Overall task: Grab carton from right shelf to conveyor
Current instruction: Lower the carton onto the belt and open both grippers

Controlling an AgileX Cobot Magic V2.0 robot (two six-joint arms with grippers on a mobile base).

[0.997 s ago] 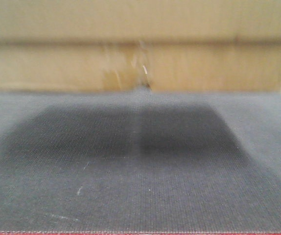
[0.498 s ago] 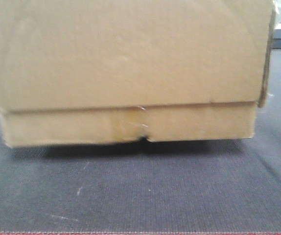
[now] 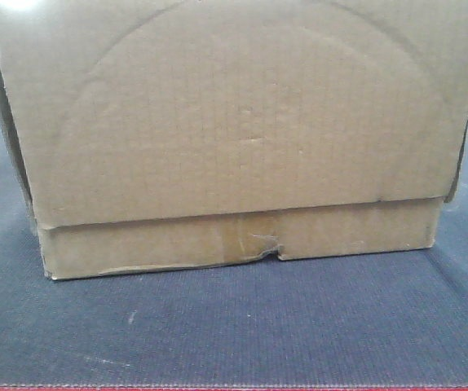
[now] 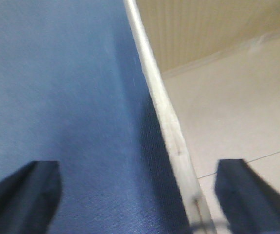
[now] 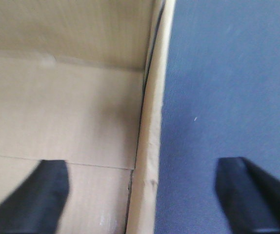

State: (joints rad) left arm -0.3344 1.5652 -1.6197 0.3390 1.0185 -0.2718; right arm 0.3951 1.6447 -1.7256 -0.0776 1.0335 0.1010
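We count one carton (image 3: 234, 130), sitting flat on the conveyor (image 3: 234, 326), red edge strip (image 3: 234, 388) along the near side. Lower strip has one torn notch (image 3: 271, 252). Left pincer (image 4: 137, 195): two fingers spread wide, straddling one carton wall edge, holding nothing. Right pincer (image 5: 142, 195): two fingers also spread, straddling the other wall edge, not clamped

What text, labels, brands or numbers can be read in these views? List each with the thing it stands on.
None can be read. The carton has a plain brown face with only an arc-shaped crease, and the conveyor shows bare fabric with a red edge strip. Both wrist views show no lettering either.
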